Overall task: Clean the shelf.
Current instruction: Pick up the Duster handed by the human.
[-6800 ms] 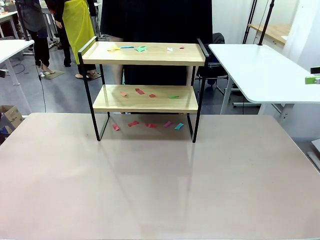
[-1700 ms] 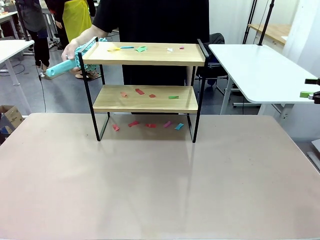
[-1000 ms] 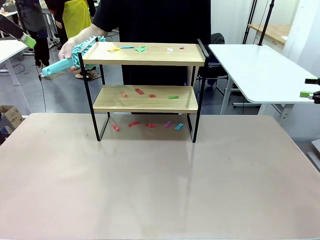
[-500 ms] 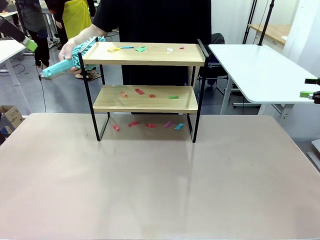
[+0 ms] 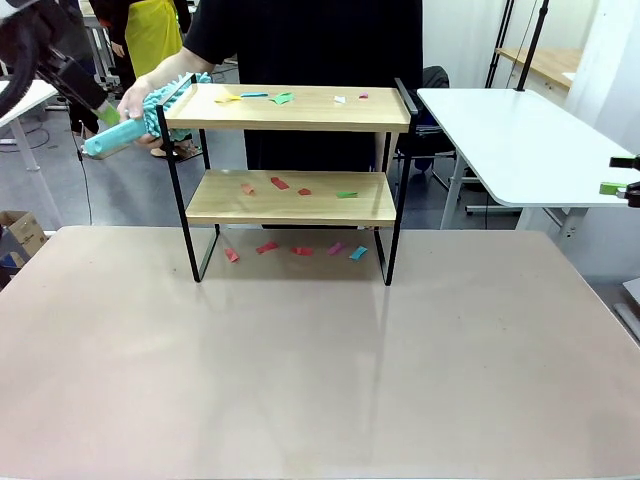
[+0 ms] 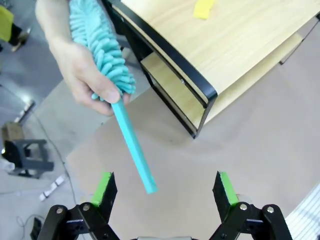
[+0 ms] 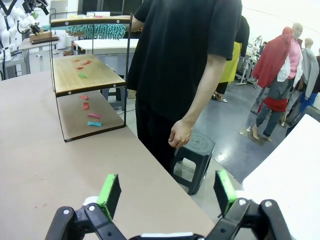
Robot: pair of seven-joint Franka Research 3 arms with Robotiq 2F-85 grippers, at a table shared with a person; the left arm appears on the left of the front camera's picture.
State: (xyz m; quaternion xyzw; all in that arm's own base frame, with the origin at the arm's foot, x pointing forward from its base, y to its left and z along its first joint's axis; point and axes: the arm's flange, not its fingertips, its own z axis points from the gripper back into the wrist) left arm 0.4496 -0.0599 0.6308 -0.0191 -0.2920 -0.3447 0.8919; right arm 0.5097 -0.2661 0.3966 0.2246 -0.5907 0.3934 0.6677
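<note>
**Left wrist view.** The left claw (image 6: 163, 185), fingers spread wide and holding nothing, points at the free end of a teal duster (image 6: 131, 146). The handle tip sits between the green pads, clear of both. A person's hand (image 6: 75, 75) grips the duster where the handle meets the fluffy head. Behind it are the black end rail and both boards of the shelf (image 6: 240, 35), with a yellow scrap (image 6: 203, 8) on top.

**Right wrist view.** The right claw (image 7: 166, 187), also spread and empty, looks along the far edge of the surface (image 7: 45, 165). The person stands there, the other hand (image 7: 180, 134) hanging loose above a dark stool (image 7: 196, 150). Clothed mannequins stand farther off.

**Front view.** The shelf (image 5: 290, 108) stands at the far middle of the beige surface (image 5: 320, 380). Coloured paper scraps (image 5: 279, 183) lie on both boards and on the surface beneath. The left arm enters at upper left, its claw (image 5: 85, 90) at the duster's (image 5: 120, 130) handle end, just left of the shelf. The right claw (image 5: 620, 188) sits at the right edge, beside a white table (image 5: 510, 140).
</note>
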